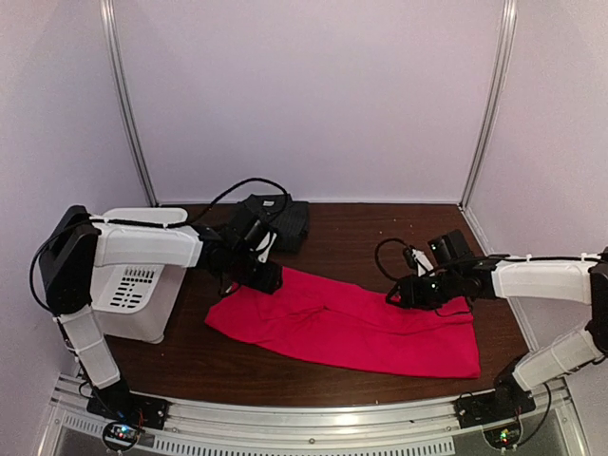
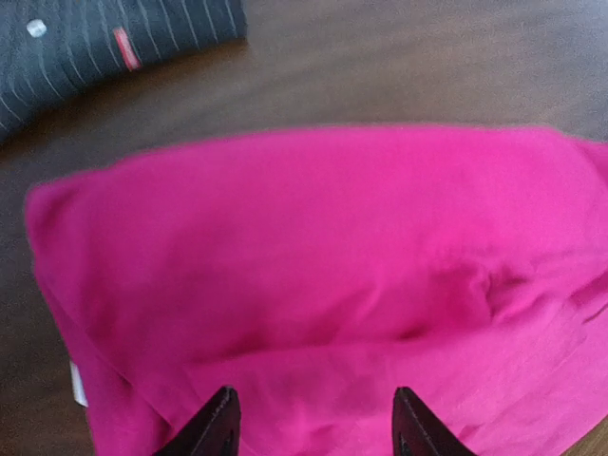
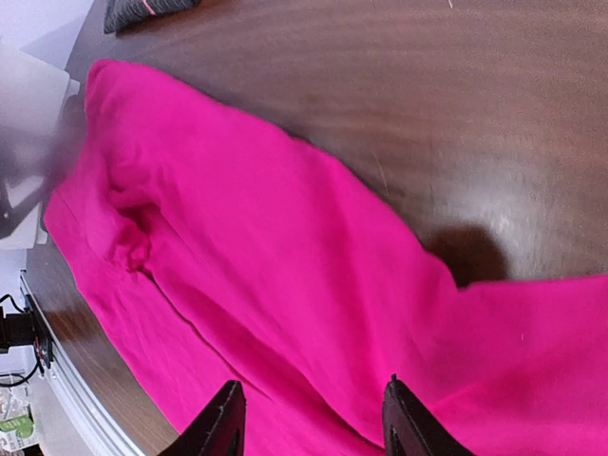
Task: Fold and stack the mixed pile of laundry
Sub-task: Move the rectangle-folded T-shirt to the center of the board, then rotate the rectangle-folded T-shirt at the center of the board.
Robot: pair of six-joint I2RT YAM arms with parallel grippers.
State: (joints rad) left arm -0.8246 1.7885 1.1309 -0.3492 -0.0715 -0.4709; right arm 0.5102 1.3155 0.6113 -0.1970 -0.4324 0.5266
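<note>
Standing at the left edge of the overhead view, the white slotted bin [image 1: 133, 296] is smooth plastic with rounded corners and rows of narrow slots in its wall. The left arm crosses over its mouth, so its contents cannot be told.

The red T-shirt [image 1: 351, 328] lies outside the bin, spread over the middle of the dark, wood-grained worktop [image 1: 380, 233]. It forms a long slanted band running from centre-left to lower right. Its cloth is soft and matte, red from above and closer to magenta in the wrist views, with a lengthwise fold line and shallow creases near its left end.

The charcoal pinstriped shirt [image 1: 283, 220] sits as a compact bundle at upper centre near the back wall, apart from the red one. At the upper left of the left wrist view it shows thin pale stripes, a small button and a little red tag.

The left end effector [image 2: 313, 413] hangs over the red shirt's left end, its black fingers spread with nothing pinched between them. The right end effector [image 3: 309, 408] is also open, low over the shirt's right half, with bare fabric showing between its fingers.
</note>
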